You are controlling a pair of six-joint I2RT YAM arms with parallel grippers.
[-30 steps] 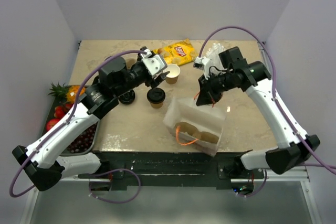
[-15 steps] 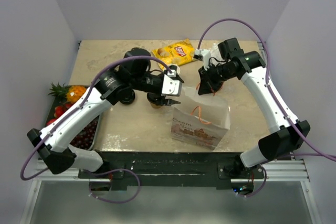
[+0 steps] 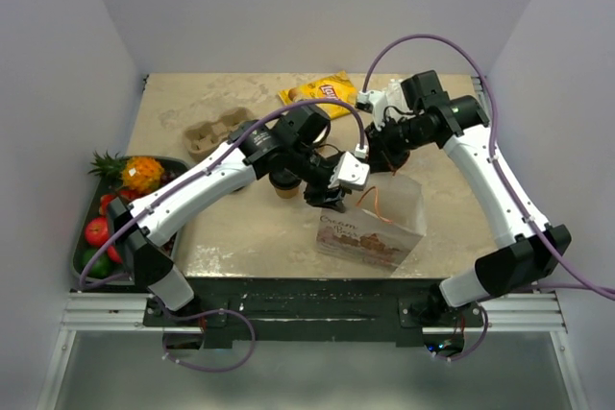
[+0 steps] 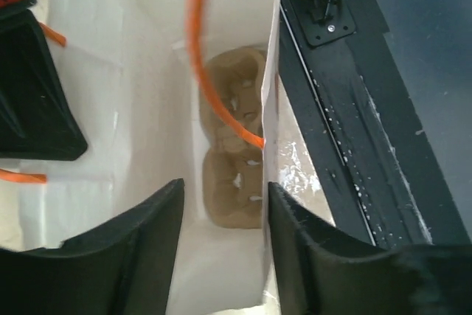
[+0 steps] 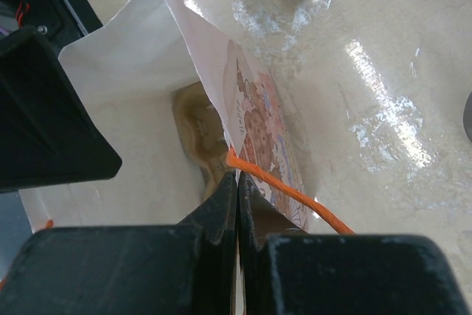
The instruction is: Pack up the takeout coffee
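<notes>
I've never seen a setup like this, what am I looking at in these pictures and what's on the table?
A left arm and a right arm, both robots, are bolted to a table. One picture looks down from above; two come from wrist cameras. The right arm's fingers pinch the rim of a white bag. The left arm's fingers hover open over its mouth, holding nothing. A pulp cup carrier lies inside. On the table: a lidded coffee cup, a second carrier, a chip bag, a fruit tray.

White arm segments [image 3: 192, 191], black joints [image 3: 298, 127], looping purple cables [image 3: 423, 37], matte black claw fingers [image 4: 125, 256]
</notes>
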